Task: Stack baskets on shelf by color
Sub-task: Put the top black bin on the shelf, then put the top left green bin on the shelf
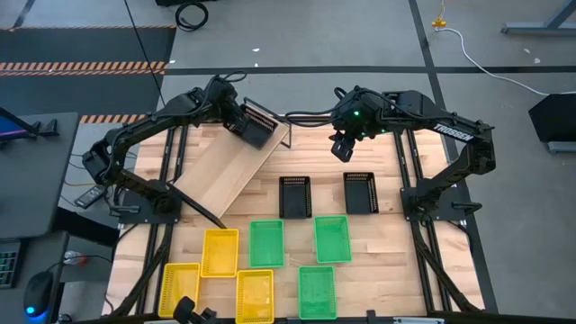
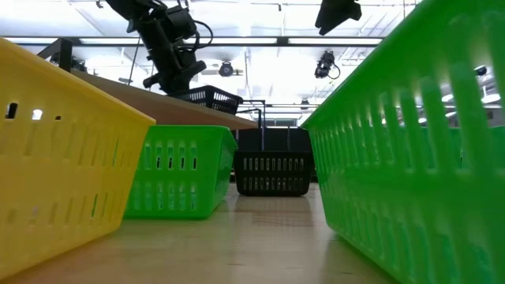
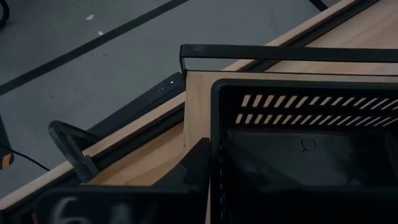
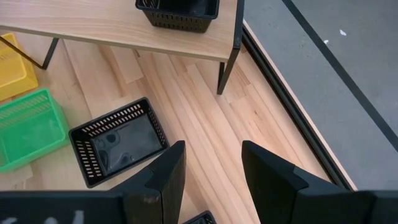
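Wooden tabletop [image 1: 378, 261] is carrying eight baskets; black basket [image 1: 256, 124] is sitting on the shelf [image 1: 229, 171] end, left gripper [image 1: 241, 121] jaws clamping its rim. Right gripper [image 4: 211, 168] is hovering, jaws apart. Likely light, stiff plastic; rim grip suits.

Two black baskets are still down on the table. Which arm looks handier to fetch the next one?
Probably the right: its open gripper hangs just beyond them, while the left gripper is busy with a black basket at the shelf.
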